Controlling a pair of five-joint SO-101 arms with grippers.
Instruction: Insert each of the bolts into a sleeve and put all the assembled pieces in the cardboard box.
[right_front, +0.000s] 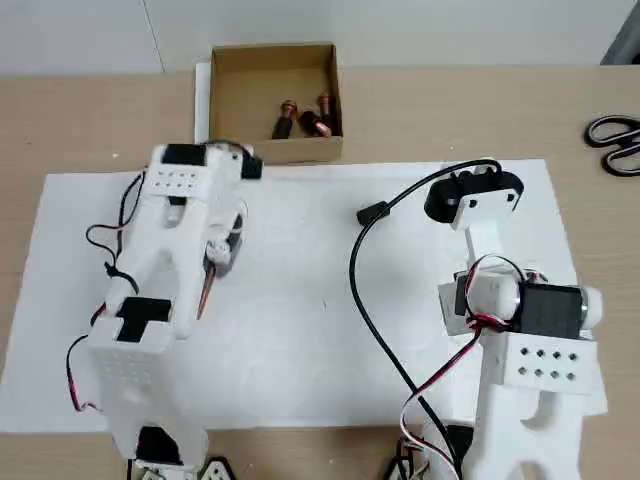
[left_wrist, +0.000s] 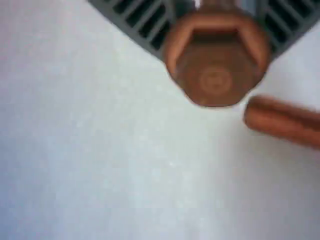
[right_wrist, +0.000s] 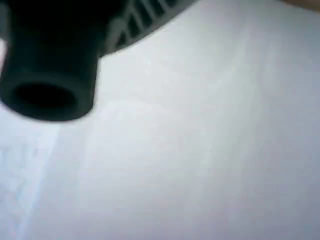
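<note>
A copper bolt (left_wrist: 217, 67) with a hex head sits between the grey ribbed fingers (left_wrist: 135, 17) of my left gripper (left_wrist: 216, 10), which is shut on it just above the white sheet. A second copper piece (left_wrist: 285, 122) lies on the sheet close beside it. My right gripper (right_wrist: 60, 30) is shut on a black sleeve (right_wrist: 47, 85), whose open bore faces the camera, low over the sheet. In the high view the left gripper (right_front: 225, 245) hangs over the sheet's left half and the right gripper (right_front: 470, 195) over its right half. The cardboard box (right_front: 225, 95) at the back holds assembled pieces (right_front: 300, 120).
A white sheet (right_front: 300, 330) covers most of the wooden table. A black cable (right_front: 360, 290) loops across the sheet between the arms, with a black lump (right_front: 372, 212) partway along it. Scissors (right_front: 615, 140) lie at the far right edge.
</note>
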